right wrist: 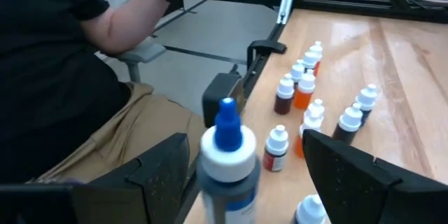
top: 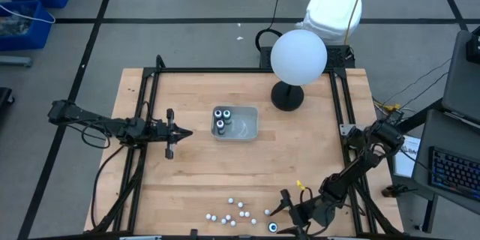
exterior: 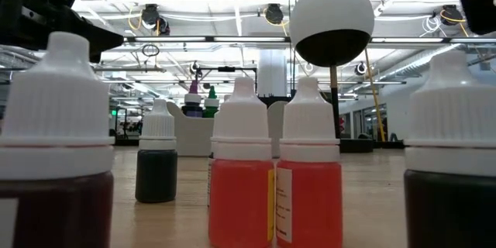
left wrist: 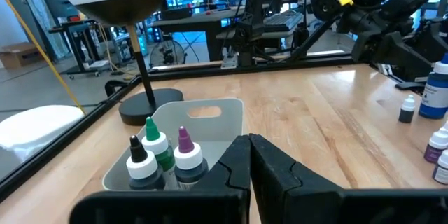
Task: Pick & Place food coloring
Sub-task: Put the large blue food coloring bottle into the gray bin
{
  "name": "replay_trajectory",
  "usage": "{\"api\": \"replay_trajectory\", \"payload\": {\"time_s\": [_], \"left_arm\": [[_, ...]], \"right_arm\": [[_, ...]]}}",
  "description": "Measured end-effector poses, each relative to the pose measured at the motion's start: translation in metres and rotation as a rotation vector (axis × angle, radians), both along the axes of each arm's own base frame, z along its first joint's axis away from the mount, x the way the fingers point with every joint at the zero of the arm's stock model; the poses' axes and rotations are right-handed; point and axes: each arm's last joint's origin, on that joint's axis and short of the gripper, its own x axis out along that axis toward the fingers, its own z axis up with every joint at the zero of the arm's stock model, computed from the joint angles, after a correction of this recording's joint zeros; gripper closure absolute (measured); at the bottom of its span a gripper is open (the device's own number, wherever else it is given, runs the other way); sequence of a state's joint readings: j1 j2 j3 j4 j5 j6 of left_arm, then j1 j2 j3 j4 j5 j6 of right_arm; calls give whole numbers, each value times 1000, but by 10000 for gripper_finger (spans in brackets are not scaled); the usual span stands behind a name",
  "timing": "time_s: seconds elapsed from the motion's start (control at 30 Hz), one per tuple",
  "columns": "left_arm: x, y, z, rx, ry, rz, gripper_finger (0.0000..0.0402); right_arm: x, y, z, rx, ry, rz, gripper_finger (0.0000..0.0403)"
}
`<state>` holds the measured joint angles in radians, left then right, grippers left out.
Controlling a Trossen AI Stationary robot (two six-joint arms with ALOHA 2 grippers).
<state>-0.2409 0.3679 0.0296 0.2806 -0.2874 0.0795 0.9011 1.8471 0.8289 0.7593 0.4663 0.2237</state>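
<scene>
Right gripper (right wrist: 241, 171) sits at the near edge of the wooden table (top: 315, 150), towards the right corner. Its fingers are spread, with a blue-capped food coloring bottle (right wrist: 225, 155) upright between them; contact on the sides cannot be confirmed. The remaining small white-capped bottles (top: 234, 211) are scattered along the near edge just beside it. The grey plastic tray (top: 246, 126) at table centre holds three bottles. Left gripper (top: 171, 133), fingers together, waits left of the tray. The right arm is much the nearer to the loose bottles.
</scene>
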Motion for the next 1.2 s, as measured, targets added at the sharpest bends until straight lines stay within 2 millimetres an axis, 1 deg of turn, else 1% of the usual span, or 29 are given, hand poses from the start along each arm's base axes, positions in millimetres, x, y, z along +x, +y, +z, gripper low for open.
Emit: {"api": "replay_trajectory", "payload": {"time_s": [0.13,0.3,0.47,0.77,1.03,1.2], "left_arm": [[0,0,0,1,1,0,392],[0,0,0,1,3,0,392],[0,0,-1,3,8,0,392],[0,0,-1,4,9,0,392],[0,0,-1,5,11,0,392],[0,0,-2,6,16,0,392]], "right_arm": [[6,2,-2,3,8,14,135],[6,3,-6,-13,19,15,135],[7,2,-6,-12,18,14,137],[8,2,-6,-8,19,10,156],[10,5,-2,2,14,37,159],[13,5,-8,15,20,50,162]]}}
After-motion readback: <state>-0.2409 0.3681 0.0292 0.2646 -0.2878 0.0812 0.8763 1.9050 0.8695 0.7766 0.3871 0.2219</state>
